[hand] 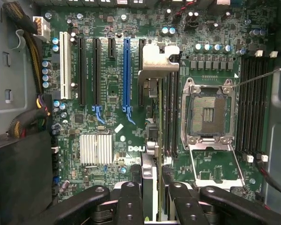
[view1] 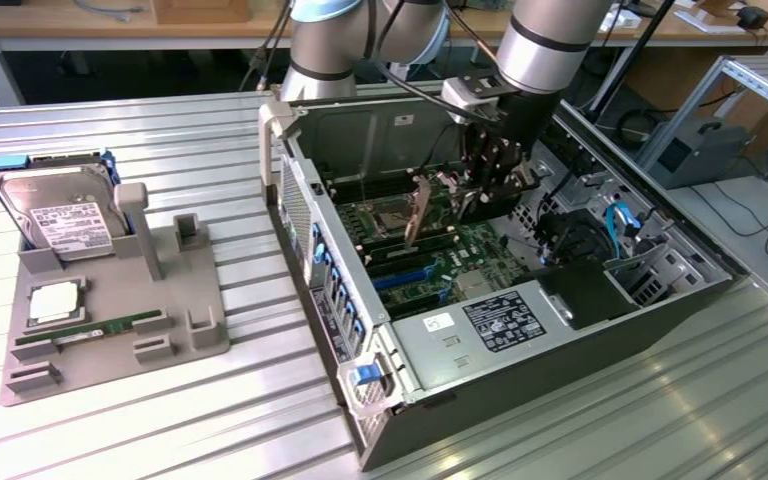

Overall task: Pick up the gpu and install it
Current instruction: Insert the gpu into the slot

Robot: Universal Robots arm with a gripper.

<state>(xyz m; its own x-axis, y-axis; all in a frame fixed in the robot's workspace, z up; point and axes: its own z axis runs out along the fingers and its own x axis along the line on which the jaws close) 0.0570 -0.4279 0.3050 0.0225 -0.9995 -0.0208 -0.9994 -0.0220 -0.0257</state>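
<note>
The open computer case (view1: 518, 330) lies on its side on the ribbed metal table (view1: 131, 420), and the arm reaches down into it from above. To the exterior view's left, well apart from the case, a grey parts holder (view1: 117, 320) carries a hard drive (view1: 57, 215) and a green RAM stick (view1: 91, 328).

Inside the case lies the motherboard (hand: 107, 126) — expansion slots on one side, the bare CPU socket (hand: 208, 115) on the other. The end effector (view1: 491, 190) hangs over the board, its fingers (hand: 131, 206) closed on the gpu (hand: 154, 140), which it holds edge-on above the board. In the wrist view the card runs away from the fingers to its silver bracket (hand: 158, 58).

The pick-up looks done, so the install step is in hand. The card seems to hover between the blue slot (hand: 126, 70) and the socket (whether it touches a slot I cannot tell). Seating calls for the card's edge to line up squarely with its slot, the bracket at the case's rear wall, then a straight, even press down.
</note>
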